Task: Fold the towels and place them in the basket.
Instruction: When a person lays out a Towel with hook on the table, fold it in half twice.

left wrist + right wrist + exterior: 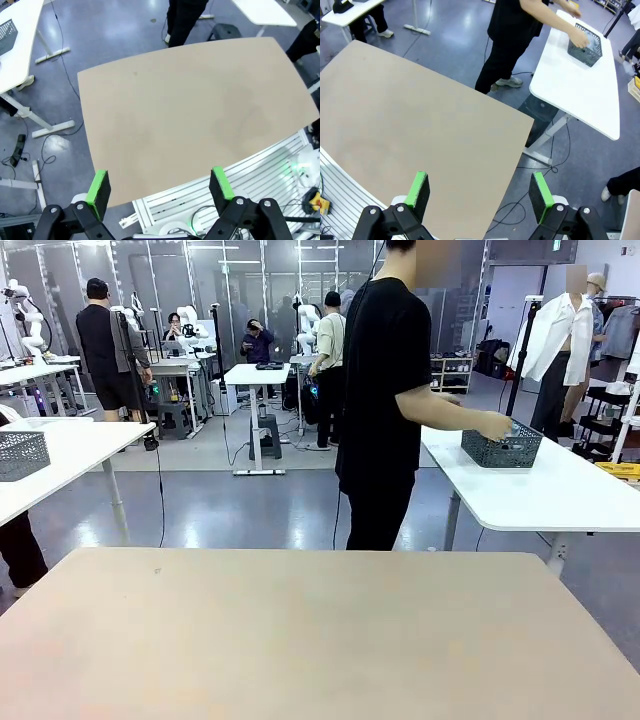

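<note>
We look across a pale beige rectangular tabletop [300, 630] at a person in a black T-shirt and black trousers [385, 390], who stands just beyond its far edge and is turned toward the right. The person's hand [495, 426] reaches to the rim of the dark grey rectangular metal mesh basket [502, 448]. It stands on a white table [560, 495] at the far right, well apart from the beige tabletop. What the basket holds is too small for us to tell.

Seen from its own wrist, the left gripper [159, 185] hangs above the near side of the beige tabletop. Its green-padded fingers are spread wide with nothing between them. The right gripper [478, 190] hangs above the same tabletop's near side, its fingers likewise spread and holding nothing.

At the far left, a second grey mesh basket [22, 453] sits on another white table [80, 445].
</note>
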`<state>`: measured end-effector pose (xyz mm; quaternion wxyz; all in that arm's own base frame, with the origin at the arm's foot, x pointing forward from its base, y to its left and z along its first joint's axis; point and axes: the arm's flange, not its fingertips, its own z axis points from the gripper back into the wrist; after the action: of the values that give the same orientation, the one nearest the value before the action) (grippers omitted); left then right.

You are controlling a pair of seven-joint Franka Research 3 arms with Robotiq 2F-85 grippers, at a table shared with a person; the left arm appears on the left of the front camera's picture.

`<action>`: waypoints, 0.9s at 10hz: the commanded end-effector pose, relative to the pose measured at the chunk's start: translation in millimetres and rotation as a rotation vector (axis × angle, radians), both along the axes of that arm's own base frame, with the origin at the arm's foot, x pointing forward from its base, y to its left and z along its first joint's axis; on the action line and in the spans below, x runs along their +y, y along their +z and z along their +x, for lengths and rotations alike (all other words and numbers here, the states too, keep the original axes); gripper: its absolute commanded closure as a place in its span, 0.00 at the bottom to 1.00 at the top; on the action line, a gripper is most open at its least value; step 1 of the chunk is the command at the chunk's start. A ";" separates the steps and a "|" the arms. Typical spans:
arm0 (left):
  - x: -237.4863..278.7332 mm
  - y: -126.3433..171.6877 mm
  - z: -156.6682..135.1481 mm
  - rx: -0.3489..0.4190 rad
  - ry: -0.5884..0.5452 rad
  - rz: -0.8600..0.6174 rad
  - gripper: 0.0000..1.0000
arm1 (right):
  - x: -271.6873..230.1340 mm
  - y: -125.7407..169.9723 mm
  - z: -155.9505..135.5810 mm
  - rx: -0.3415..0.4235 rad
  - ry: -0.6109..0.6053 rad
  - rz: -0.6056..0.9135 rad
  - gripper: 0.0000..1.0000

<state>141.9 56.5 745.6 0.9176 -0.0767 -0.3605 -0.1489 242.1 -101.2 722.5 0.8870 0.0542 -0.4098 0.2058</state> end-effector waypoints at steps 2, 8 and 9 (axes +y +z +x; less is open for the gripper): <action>-2.4 3.4 -0.1 -0.005 -0.011 0.007 0.00 | -0.5 1.6 1.8 0.002 -0.005 0.002 0.00; -2.4 3.4 -0.1 -0.005 -0.011 0.007 0.00 | -0.5 1.6 1.8 0.002 -0.005 0.002 0.00; -2.4 3.4 -0.1 -0.005 -0.011 0.007 0.00 | -0.5 1.6 1.8 0.002 -0.005 0.002 0.00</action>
<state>141.8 56.5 745.6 0.9176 -0.0767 -0.3605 -0.1489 242.1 -101.2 722.6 0.8870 0.0542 -0.4098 0.2058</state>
